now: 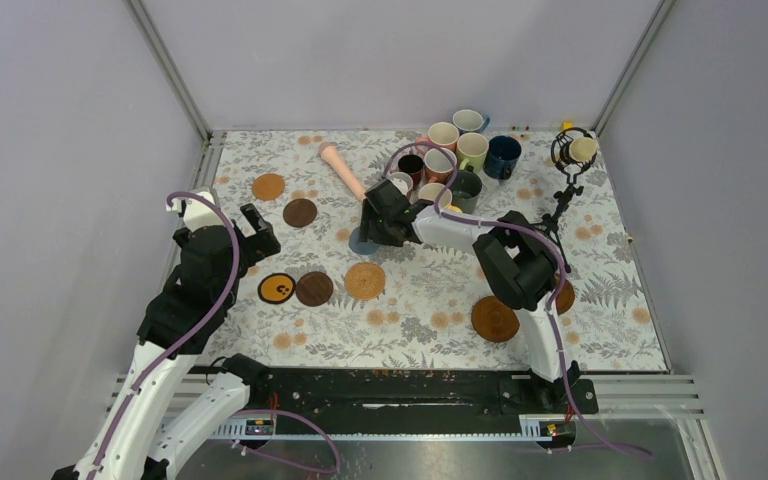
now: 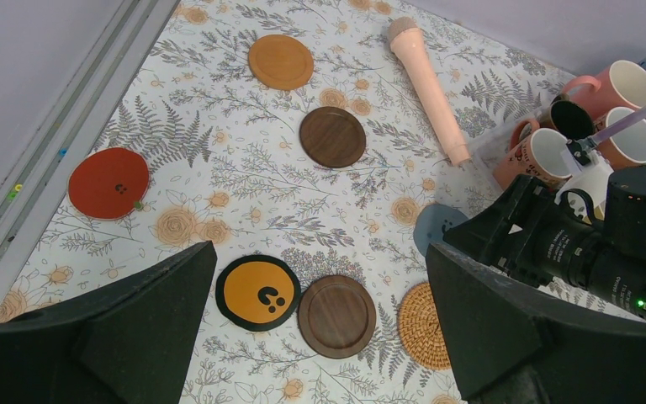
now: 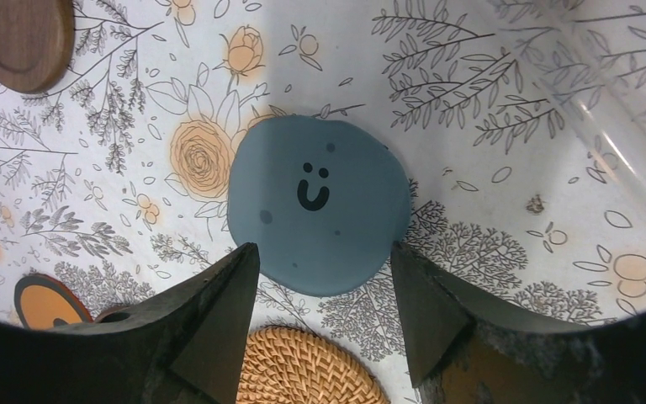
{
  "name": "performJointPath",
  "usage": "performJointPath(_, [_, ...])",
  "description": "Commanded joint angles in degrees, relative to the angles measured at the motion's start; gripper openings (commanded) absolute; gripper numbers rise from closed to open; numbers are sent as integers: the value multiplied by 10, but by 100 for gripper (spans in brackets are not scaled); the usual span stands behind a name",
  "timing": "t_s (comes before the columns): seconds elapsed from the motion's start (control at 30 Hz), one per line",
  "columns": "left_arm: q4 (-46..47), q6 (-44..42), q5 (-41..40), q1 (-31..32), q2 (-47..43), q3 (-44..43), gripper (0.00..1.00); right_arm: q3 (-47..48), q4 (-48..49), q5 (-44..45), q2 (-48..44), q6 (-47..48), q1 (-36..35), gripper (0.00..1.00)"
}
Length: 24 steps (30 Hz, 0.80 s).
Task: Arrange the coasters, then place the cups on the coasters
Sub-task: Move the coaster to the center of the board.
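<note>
The right gripper (image 3: 321, 263) hung over the blue coaster (image 3: 320, 202), jaws closed on its edges. The coaster lay flat near the middle of the table (image 1: 610, 300), just short of the cups (image 1: 457, 155) bunched at the far edge. The left gripper (image 2: 320, 252) gaped wide and empty by the left edge. The disc was thin, so the tips might skid off its rim and shove it into the woven coaster (image 3: 311, 370) just beside, or the arm might nudge the cups.

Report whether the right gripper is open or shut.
Part shut: the right gripper has its fingers closed on the edges of the blue-grey coaster, which lies flat in the gap seen between them.
</note>
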<state>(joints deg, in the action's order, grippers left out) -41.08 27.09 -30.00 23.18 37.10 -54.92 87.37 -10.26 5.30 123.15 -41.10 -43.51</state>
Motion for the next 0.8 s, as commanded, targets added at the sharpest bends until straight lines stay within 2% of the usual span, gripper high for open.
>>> performJointPath(0.0, [17,4,3,-2,-1,-2,99,25,-17,-14,20,-15,-8,66])
performJointPath(0.5, [18,-1,4,-2,-4,-1,99,52,-17,-25,41,-20,-18,65])
performJointPath(0.77, [18,1,-2,-2,10,0,99,56,-32,-35,5,20,-17,66])
